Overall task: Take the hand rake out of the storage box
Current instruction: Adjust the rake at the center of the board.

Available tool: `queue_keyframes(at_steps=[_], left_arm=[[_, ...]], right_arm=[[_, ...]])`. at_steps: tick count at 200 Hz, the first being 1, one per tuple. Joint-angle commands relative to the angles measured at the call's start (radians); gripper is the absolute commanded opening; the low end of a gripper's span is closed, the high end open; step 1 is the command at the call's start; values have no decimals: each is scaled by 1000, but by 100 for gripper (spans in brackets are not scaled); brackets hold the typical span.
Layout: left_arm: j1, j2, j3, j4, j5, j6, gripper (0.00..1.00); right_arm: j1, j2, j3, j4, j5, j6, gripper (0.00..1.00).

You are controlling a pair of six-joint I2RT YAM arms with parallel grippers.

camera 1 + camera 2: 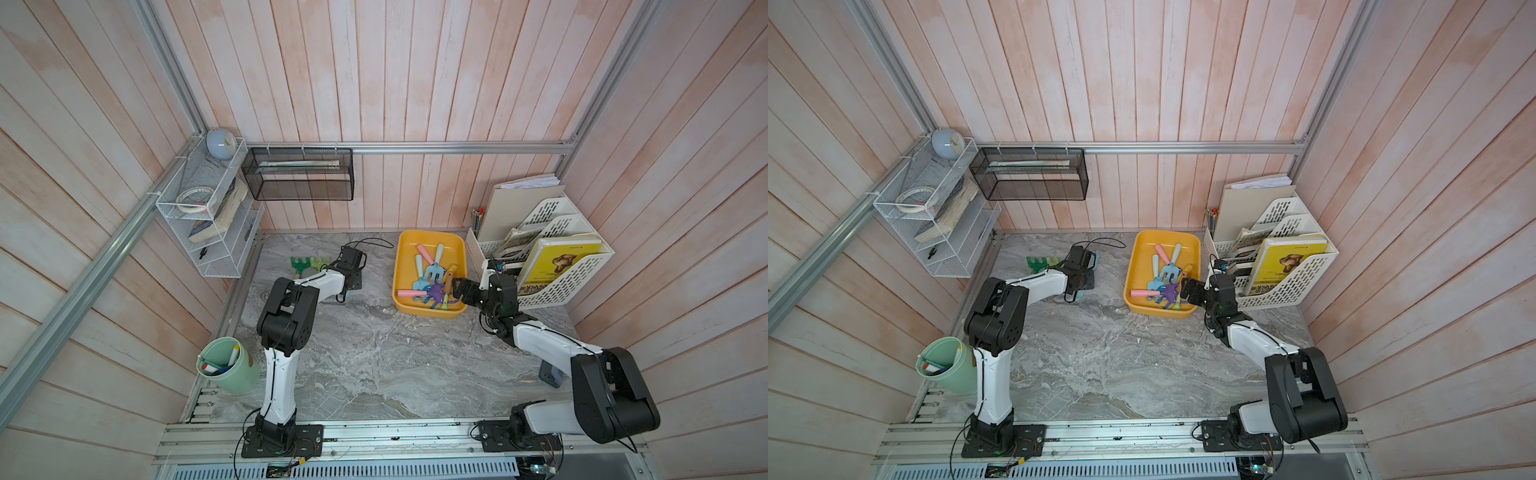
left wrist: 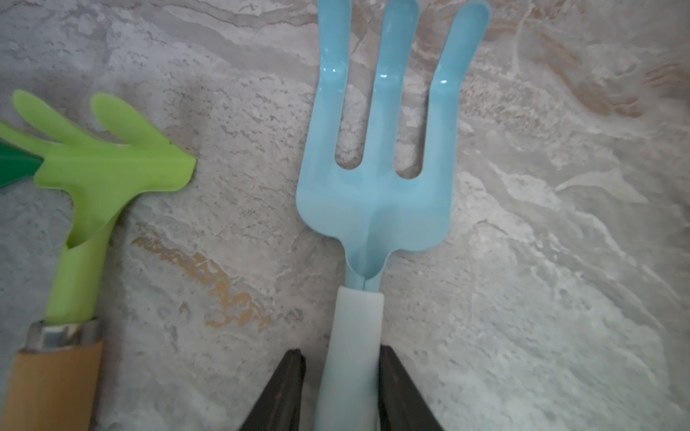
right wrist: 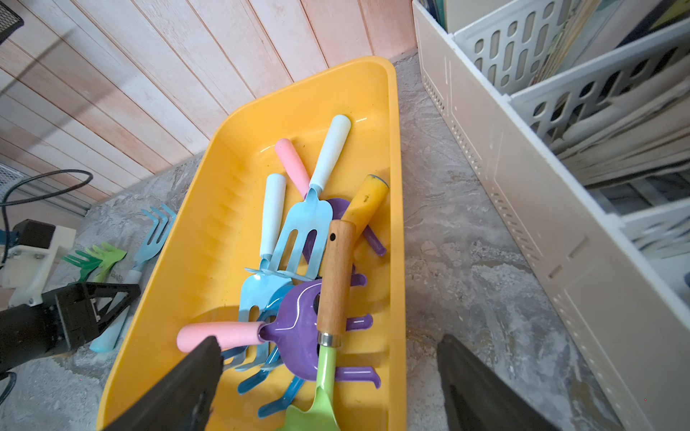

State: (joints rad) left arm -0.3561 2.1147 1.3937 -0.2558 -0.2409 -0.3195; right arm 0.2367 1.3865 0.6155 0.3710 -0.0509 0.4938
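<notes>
The hand rake (image 3: 295,328), a glossy purple head with bent tines on a matte pink handle (image 3: 220,334), lies at the near end of the shallow yellow plastic storage box (image 3: 224,209). It is tangled with pale blue garden forks. A tool with a wooden handle and a light green neck (image 3: 336,276) lies across its head.

It looks light and stiff. The shiny head would likely be slippery, and the hooked tines could snag the forks when lifted. The pink handle looks the better hold, taken near its middle, where it lies clear of the pile.

The right pincer (image 3: 328,341) hangs over that end of the box with its jaws wide apart and nothing between them.

On the grey marbled worktop (image 1: 374,353), well apart from the box, the left pincer (image 2: 341,358) flanks the pale handle of a blue three-tined fork (image 2: 373,194). One jaw is against the handle and the other just off it, so I cannot tell whether it grips. A light green rake with a wooden handle (image 2: 112,171) lies beside the fork.

No brand or label shows on any tool. The yellow book (image 1: 557,257) in the white perforated file rack (image 3: 522,186) carries print too small to read.
</notes>
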Motion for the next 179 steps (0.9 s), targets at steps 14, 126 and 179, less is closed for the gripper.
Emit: queue_keyframes(at_steps=[14,126,179], left_arm=[[3,-40,-80,-48,2,-79,36],[21,-30,-72,-91,-88,-138,47],[19,-125,-16,-103,-85,-107,77]], right_arm=[[-5,17,-8,23,-22,9,92],[-5,6,-23,43,-46,23,92],[-5,9,-19,39,-38,20,92]])
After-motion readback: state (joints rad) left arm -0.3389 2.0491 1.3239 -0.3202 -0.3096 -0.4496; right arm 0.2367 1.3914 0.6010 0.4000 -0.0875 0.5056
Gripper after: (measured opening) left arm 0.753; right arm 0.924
